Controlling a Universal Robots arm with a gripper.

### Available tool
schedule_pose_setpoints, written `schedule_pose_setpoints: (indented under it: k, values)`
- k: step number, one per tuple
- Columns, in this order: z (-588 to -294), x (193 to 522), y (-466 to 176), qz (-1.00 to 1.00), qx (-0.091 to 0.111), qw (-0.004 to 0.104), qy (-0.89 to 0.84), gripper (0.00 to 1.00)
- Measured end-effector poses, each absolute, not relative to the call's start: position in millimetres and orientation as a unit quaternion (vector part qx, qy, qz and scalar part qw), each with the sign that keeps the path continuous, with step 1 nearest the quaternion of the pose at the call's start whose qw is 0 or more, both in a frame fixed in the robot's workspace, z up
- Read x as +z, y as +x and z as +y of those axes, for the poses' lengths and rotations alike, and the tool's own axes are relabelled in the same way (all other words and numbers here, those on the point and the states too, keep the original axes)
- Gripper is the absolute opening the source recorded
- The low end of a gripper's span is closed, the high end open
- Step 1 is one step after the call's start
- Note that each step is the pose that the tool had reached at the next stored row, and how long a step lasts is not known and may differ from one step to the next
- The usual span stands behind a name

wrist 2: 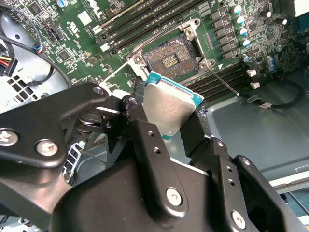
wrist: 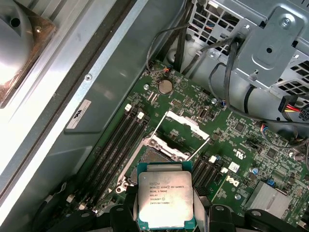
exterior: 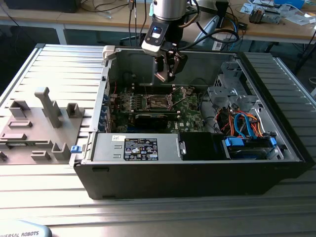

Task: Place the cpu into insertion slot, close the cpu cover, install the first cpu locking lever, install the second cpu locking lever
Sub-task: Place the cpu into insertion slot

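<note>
cpu [wrist: 166, 199]: lines of small dark print on its metal top.
supply label [exterior: 140, 148]: black and white, dense print and symbols, too small to tell.
wall sticker [wrist: 77, 114]: white, short dark mark.
board [wrist: 270, 157]: white lettering and a logo.
grey cover [exterior: 22, 232]: dark capital letters, exterior view's left.

cpu [wrist: 166, 198] silver-grey top, teal rim; mobo [wrist: 241, 145] green; tool [wrist 2: 168, 112] black.
</note>
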State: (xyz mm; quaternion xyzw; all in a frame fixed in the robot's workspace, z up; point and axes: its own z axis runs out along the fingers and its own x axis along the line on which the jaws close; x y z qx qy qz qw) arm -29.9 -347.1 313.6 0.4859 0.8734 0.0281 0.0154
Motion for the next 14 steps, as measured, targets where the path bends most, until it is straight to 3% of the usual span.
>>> schedule_pose_setpoints:
  k: [14]
  values:
    - [-347.1,313.4,-29.9,0.871,0.028,0.016,0.489,0.54]
